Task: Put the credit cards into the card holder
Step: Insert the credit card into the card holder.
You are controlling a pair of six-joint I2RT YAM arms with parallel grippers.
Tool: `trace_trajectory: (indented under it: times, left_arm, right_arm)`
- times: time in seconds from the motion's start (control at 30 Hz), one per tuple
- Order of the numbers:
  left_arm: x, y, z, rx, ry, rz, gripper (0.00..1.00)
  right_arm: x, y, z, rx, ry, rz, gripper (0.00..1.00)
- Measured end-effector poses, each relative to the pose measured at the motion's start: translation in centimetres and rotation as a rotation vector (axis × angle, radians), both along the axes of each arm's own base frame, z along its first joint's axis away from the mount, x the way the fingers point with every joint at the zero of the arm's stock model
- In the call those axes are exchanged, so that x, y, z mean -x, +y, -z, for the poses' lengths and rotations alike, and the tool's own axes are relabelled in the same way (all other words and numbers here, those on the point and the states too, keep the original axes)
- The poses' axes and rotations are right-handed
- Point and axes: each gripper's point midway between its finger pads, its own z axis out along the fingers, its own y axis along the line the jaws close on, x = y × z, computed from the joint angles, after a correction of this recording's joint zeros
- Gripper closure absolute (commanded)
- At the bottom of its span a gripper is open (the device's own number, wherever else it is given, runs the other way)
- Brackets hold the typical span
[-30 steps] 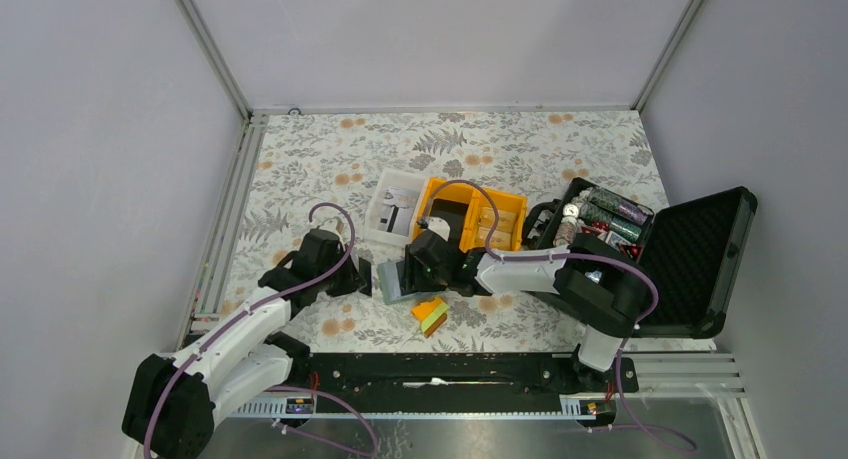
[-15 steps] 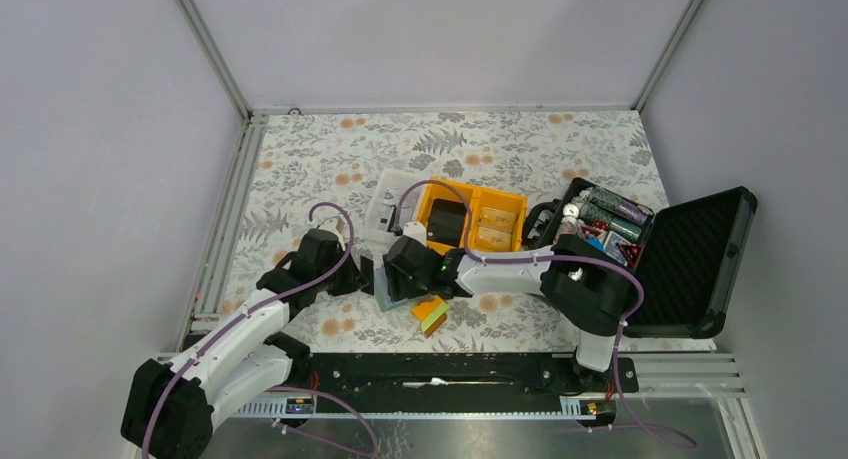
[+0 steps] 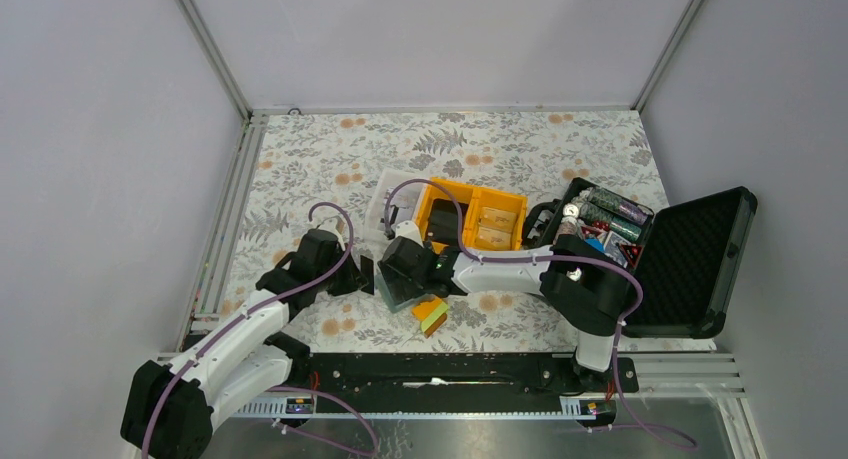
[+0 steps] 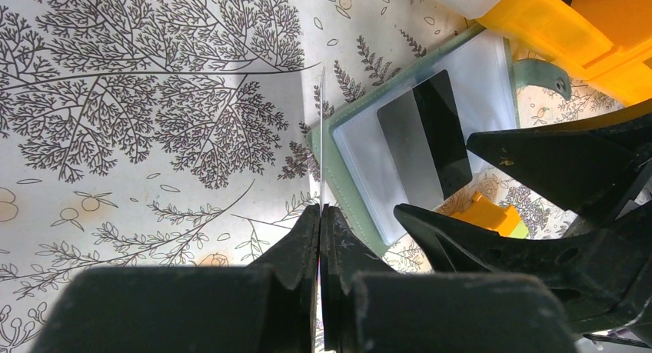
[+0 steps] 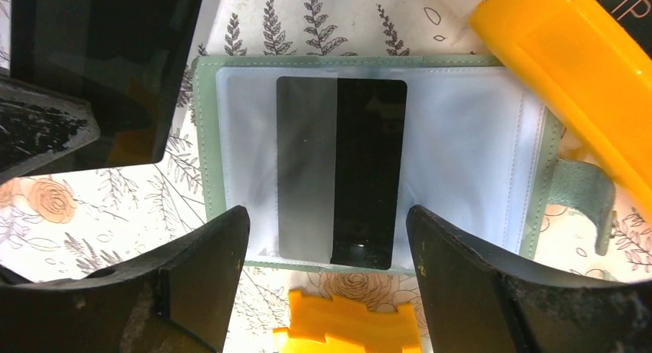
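The card holder (image 5: 461, 153) lies open on the floral mat, grey-green rim around frosted clear pockets (image 4: 361, 161). A black card (image 5: 369, 176) sits in it, its left half greyed under a pocket (image 4: 427, 141). My right gripper (image 5: 327, 238) hovers open over the holder's near edge (image 3: 405, 274), a finger on each side of the card and nothing between them. My left gripper (image 4: 321, 214) is shut on a thin card-like sheet (image 4: 323, 138), seen edge-on. That sheet stands upright at the holder's left edge (image 3: 365, 272) and looks dark in the right wrist view (image 5: 100, 61).
An orange-yellow-green wedge block (image 3: 431, 314) lies just in front of the holder (image 5: 350, 322). A yellow bin (image 3: 475, 219) and a white tray (image 3: 385, 204) stand close behind it. A black foam-lined case (image 3: 690, 259) with poker chips lies open at the right.
My right gripper has stayed over the holder and opened its jaws wider. The left arm has kept still with the sheet in its grip.
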Motion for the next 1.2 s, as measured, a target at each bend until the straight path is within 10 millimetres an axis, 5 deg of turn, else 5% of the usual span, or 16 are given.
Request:
trace_trajectory:
  times: [0.6, 1.2]
  left_arm:
    - [0.0, 0.0, -0.1, 0.001, -0.002, 0.001, 1.00]
    - [1.7, -0.7, -0.8, 0.056, 0.027, -0.028, 1.00]
  right_arm:
    - [-0.6, -0.2, -3.0, -0.005, -0.101, -0.109, 0.17]
    - [-1.3, -3.0, -0.4, -0.063, 0.070, -0.093, 0.34]
